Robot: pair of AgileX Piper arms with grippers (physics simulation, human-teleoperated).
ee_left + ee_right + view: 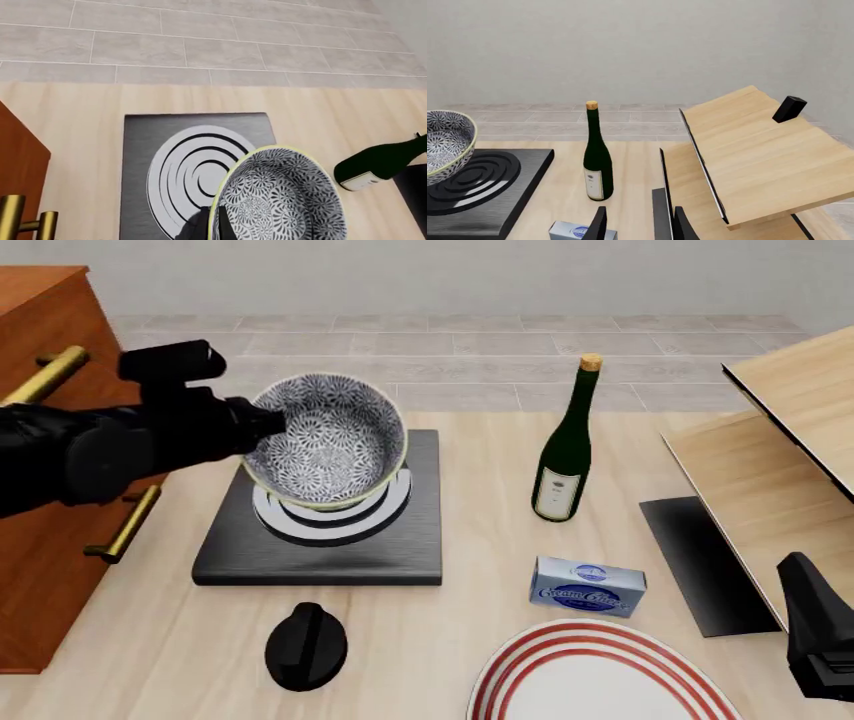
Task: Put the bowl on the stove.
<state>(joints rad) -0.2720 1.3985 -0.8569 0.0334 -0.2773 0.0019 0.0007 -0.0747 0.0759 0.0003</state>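
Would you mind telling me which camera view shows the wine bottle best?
The right wrist view: the wine bottle stands upright, seen whole from cork to base. The front view also shows it whole, but from above. The left wrist view catches only part of it at the frame's edge.

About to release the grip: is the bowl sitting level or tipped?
Tipped. The bowl leans, its opening facing the front camera, rim gripped by the left gripper, above the stove; contact unclear.
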